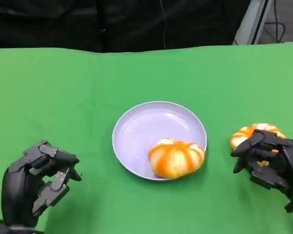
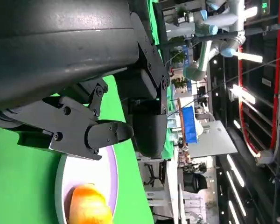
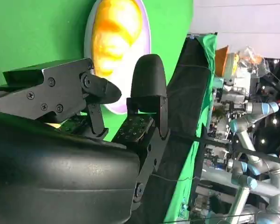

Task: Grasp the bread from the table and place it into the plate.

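the right hand [image 1: 268, 161] is sitting at the near right of the green counter [image 1: 63, 97], its fingers [image 1: 256, 141] curling over the near side of a bread roll [image 1: 251, 132] that is lying on the cloth, well right of the plate [image 1: 151, 124]. the fingers are covering much of this roll; whether they are actually gripping it or only touching it is not clear. in the right wrist view the fingers [image 3: 147, 84] are standing partly apart, with the plate [image 3: 147, 46] beyond them.

the left hand [image 1: 36, 183] is hovering at the near left, fingers loosely curled and apart, holding nothing, well clear of the plate.

a second bread roll [image 1: 177, 157] is lying inside the plate, against its near right rim.

the left wrist view is showing the plate [image 2: 109, 175] and that roll [image 2: 86, 205], partly cut off at the frame edge.
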You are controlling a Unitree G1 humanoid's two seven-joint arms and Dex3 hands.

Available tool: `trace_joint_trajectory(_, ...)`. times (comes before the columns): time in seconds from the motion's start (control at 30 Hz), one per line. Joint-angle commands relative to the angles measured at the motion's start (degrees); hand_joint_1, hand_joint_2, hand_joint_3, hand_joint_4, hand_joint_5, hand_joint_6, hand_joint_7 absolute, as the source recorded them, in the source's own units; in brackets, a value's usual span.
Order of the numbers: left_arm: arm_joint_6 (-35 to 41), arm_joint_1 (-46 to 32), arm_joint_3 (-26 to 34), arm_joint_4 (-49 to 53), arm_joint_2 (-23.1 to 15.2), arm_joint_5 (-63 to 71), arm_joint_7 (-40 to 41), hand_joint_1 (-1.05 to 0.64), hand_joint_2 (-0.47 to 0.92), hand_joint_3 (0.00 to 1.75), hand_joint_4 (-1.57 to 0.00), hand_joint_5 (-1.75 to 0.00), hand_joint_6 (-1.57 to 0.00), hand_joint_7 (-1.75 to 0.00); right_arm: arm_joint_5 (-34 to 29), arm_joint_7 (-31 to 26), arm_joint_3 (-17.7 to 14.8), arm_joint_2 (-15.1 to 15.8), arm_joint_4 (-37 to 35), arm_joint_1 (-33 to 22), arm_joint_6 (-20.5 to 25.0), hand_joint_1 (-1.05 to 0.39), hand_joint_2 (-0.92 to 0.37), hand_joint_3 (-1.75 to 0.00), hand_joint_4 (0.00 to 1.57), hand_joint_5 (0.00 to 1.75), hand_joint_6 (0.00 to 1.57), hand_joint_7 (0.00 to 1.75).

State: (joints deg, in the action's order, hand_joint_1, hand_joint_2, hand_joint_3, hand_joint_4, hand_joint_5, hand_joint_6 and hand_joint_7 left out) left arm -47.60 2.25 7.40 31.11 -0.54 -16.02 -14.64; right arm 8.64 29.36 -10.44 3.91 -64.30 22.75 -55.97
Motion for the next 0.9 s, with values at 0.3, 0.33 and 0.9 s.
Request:
trace_joint_trajectory(0.3, -0.7, -0.5, 1.1, -0.9, 0.0, -0.2, -1.6, -0.10, 0.89, 0.60, -0.78, -1.75, -0.73, -1.47, 1.7, 1.5, -1.1, 0.7, 0.0, 0.9, 0.2, 0.05, -0.87, -0.61, 0.82, 1.43, 0.88, 0.98)
trace_joint_trajectory(0.33, -0.4, -0.6, 1.1, -1.2, 0.0, -0.3, -1.6, -0.10, 0.88, 0.61, -0.78, -1.75, -0.73, -1.47, 1.4, 1.1, -1.0, 0.8, 0.0, 0.9, -0.1, 0.05, -0.87, -0.61, 0.82, 1.43, 0.88, 0.98)
trace_joint_trajectory(0.9, -1.0, -1.3, 1.6, -2.2, 0.0, 0.6, -1.8, -0.11, 0.84, 0.68, -0.77, -1.75, -0.72, -1.48, 1.3, 0.8, -1.0, 0.8, 0.0, 0.9, -0.7, 0.06, -0.87, -0.60, 0.85, 1.40, 0.90, 0.97)
